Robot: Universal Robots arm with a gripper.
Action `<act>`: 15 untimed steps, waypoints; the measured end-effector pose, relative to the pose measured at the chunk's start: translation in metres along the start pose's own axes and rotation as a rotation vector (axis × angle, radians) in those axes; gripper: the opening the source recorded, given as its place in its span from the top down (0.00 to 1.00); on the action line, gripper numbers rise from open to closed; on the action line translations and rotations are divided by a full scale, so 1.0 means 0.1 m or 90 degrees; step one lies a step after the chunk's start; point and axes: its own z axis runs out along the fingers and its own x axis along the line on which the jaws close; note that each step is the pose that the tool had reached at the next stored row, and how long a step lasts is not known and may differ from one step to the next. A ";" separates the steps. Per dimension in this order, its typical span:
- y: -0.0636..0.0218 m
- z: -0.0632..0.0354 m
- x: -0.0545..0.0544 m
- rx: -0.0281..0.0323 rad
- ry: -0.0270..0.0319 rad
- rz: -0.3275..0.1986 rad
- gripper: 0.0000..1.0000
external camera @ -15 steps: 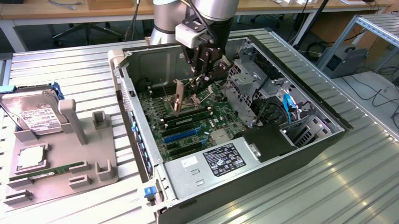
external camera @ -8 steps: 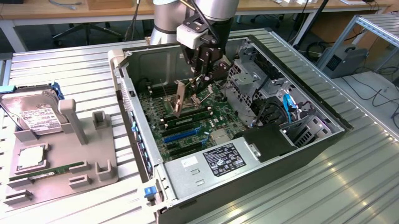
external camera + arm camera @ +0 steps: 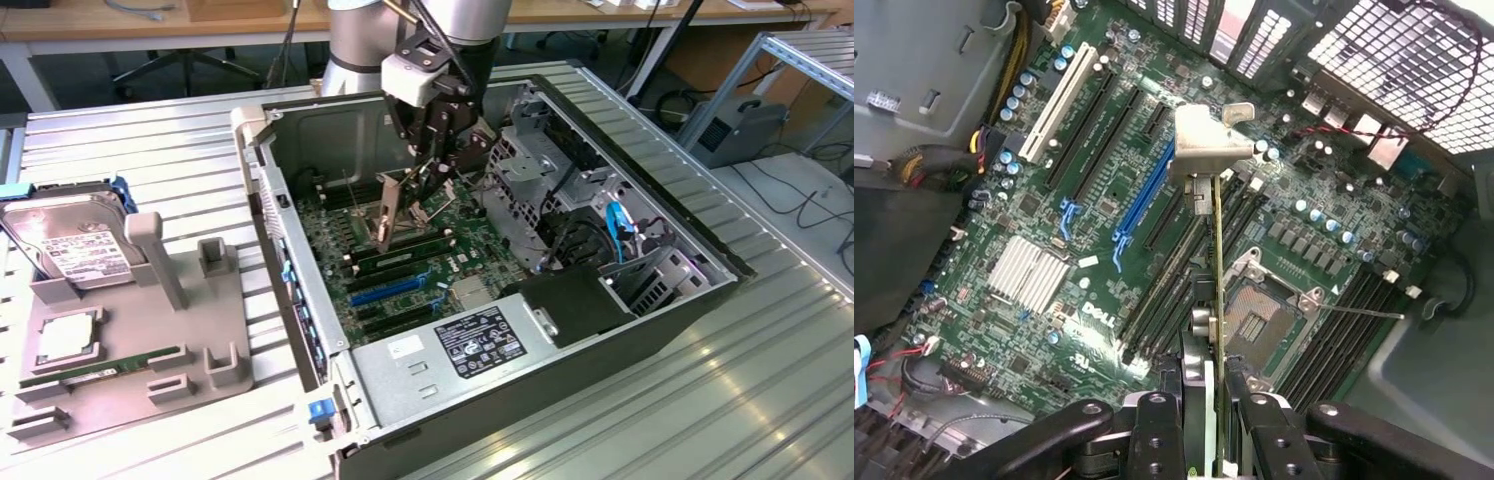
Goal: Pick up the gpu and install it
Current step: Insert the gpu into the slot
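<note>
A: Exterior view first. Step?

B: Carry-and-align, by my read. The black two-fingered tool hangs inside the open grey metal computer case, clamped on the gpu, a thin flat card with a silver end bracket, held edge-on and tilted above the green motherboard. Card is lifted, not seated yet as far as I can tell.

A: Where's the card relative to the tool?

B: Hanging from its fingertips toward 7 o'clock, lower edge near the board but apparently clear of it.

A: Anything else?

B: Grey plastic parts holder on the ribbed metal surface, at 9 o'clock from the case. A silver boxy hard drive with white label is propped in it, and a slim green RAM stick lies in it. Both untouched, well apart from the tool.

A: Wrist view.

B: Tool closed on the gpu, fingers pressed on either face of the card. The card runs away from the tool toward 12 o'clock, seen edge-on, bracket at the far end. Motherboard below, with long black slots and a blue slot at about 10 o'clock from the card's middle.

A: Next move needs?

B: My judgement: square the card's edge over one expansion slot, bracket toward the case's rear wall, then press straight down. Which slot it sits over, can't tell.
</note>
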 end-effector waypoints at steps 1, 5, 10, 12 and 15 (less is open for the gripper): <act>0.000 0.000 0.00 -0.0002 -0.0001 -0.007 0.73; 0.000 0.001 0.00 -0.0008 -0.0003 -0.023 0.73; 0.000 0.001 0.00 -0.0016 -0.0005 -0.043 0.73; 0.000 0.001 0.00 -0.0020 -0.0007 -0.053 0.73; 0.000 0.001 0.00 -0.0024 -0.0008 -0.063 0.73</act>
